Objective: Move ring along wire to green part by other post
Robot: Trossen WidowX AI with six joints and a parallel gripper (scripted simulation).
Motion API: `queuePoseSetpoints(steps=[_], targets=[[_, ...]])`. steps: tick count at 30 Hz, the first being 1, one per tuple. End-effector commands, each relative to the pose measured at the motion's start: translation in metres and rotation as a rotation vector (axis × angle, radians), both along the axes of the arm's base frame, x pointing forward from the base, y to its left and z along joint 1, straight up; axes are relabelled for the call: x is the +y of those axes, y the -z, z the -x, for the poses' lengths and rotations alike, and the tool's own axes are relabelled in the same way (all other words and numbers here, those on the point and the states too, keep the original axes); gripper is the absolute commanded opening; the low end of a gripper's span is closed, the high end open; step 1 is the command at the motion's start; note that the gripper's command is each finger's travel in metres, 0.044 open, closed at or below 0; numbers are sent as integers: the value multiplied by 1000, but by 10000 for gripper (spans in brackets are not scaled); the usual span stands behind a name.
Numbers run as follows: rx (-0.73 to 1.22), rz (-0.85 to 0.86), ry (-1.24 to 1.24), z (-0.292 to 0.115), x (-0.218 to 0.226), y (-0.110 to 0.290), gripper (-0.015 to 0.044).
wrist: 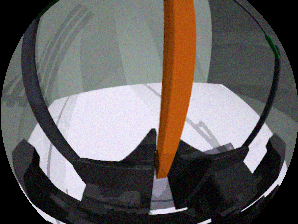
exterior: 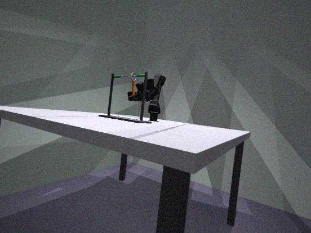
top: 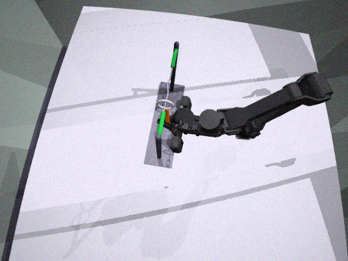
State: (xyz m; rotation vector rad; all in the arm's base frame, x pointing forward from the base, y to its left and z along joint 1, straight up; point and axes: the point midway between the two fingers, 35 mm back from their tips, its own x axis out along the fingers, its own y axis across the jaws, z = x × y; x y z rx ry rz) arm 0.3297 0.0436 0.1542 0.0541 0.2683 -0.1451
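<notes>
We go from left to right in the side view. Far to the left of our gripper [exterior: 132,97] stands one post [exterior: 110,94], with a green part [exterior: 116,76] of the wire beside it. Straight above our gripper is the ring [exterior: 133,75], with the wire through it. It sits right where the thin grey wire [exterior: 124,76] meets the near green part [exterior: 140,75]. The handle [exterior: 133,88] hangs down from the ring, long and upright, into our gripper. Our gripper is squeezed nearly closed on the low end of the handle. Just to the right stands the near post [exterior: 143,95]. We think the next move runs along the wire, which goes left to right, toward this near post.
</notes>
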Motion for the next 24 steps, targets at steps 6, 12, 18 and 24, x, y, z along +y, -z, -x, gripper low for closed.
queuePoseSetpoints(steps=[6, 12, 18, 24], targets=[[-12, 20, -4, -2, 7, -5, -150], [-11, 26, -4, -3, 13, -5, -150], [-11, 29, -1, -3, 18, -5, -150], [-11, 29, 4, -4, 24, -5, -150]])
